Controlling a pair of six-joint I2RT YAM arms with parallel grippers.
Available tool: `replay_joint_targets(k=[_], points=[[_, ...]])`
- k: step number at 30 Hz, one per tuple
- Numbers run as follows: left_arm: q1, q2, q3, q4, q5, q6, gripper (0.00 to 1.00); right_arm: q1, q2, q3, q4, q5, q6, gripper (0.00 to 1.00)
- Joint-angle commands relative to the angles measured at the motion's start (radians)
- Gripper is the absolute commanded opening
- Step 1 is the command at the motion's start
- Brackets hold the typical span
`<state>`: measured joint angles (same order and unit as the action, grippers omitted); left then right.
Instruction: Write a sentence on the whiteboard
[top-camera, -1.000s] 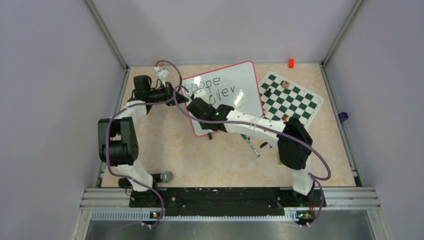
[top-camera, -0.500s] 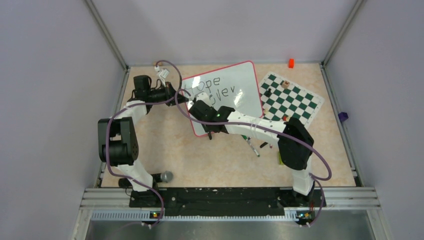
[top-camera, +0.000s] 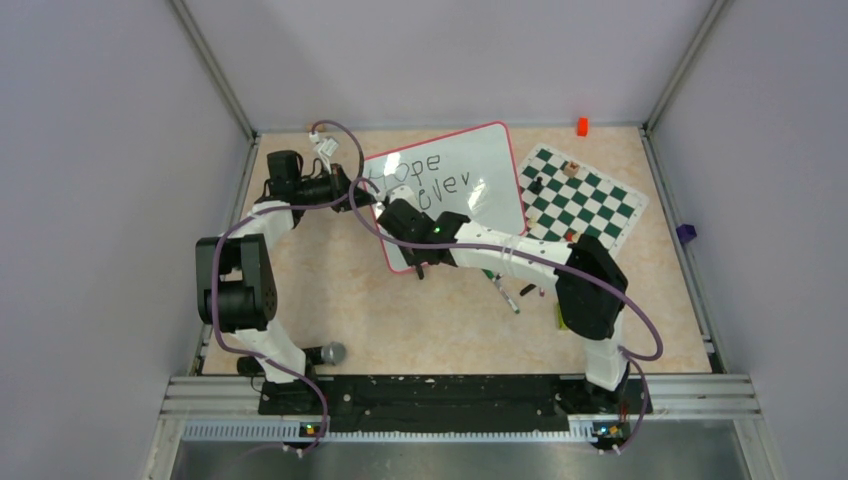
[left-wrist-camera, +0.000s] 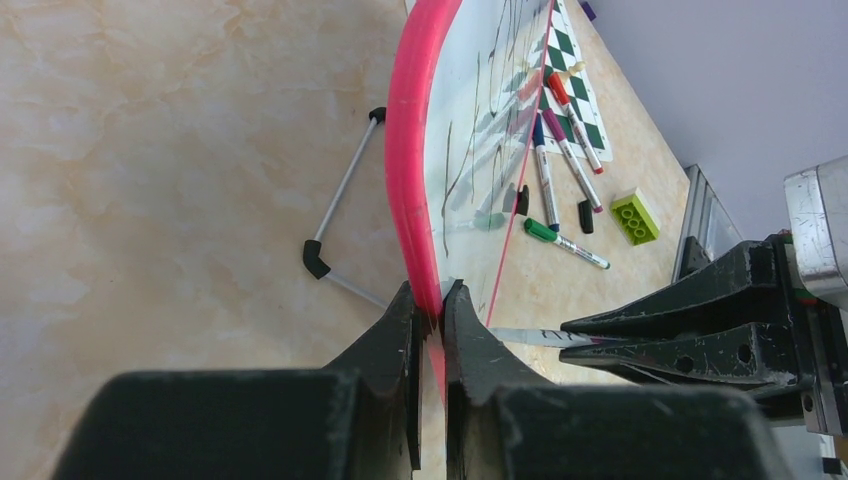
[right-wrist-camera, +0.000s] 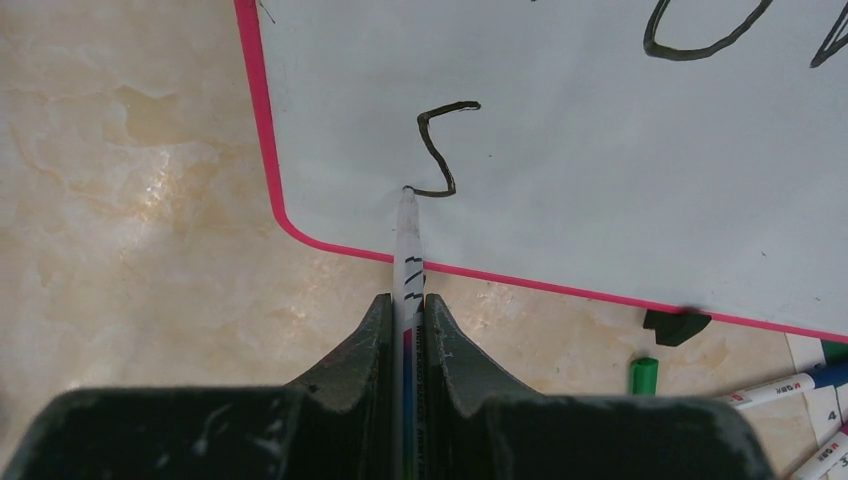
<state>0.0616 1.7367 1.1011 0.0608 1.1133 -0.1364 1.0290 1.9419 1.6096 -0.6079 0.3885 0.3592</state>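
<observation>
Shifted slightly since prior frame, R tool (right-wrist-camera: 405, 300), clamped on marker (right-wrist-camera: 408, 240), writes on whiteboard (right-wrist-camera: 600, 150); L tool (left-wrist-camera: 430, 295) pinches its pink rim (left-wrist-camera: 405, 150); board likely stiff, slick: grip edge.

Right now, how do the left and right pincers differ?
The left pincer is clamped on the pink rim of the whiteboard; the right pincer is clamped on a marker. The left pincer grips the board edge-on, while the right pincer aims its marker at the writing face, tip touching the end of an S-shaped stroke. Both are shut, with black fingers.
</observation>
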Motion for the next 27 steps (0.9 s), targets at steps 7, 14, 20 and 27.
replay_joint_targets(k=[7,14,20,27], points=[[-0.023,0.029,-0.028,0.010,-0.167,0.115,0.00,-0.071,-0.181,-0.085,0.126,-0.045,-0.002,0.00],[-0.022,0.029,-0.028,0.009,-0.165,0.116,0.00,-0.096,-0.167,-0.082,0.123,-0.034,-0.024,0.00],[-0.022,0.032,-0.024,0.008,-0.164,0.115,0.00,-0.096,-0.146,-0.053,0.122,-0.055,-0.039,0.00],[-0.022,0.033,-0.025,0.008,-0.163,0.115,0.00,-0.096,-0.110,-0.024,0.106,-0.062,-0.047,0.00]])
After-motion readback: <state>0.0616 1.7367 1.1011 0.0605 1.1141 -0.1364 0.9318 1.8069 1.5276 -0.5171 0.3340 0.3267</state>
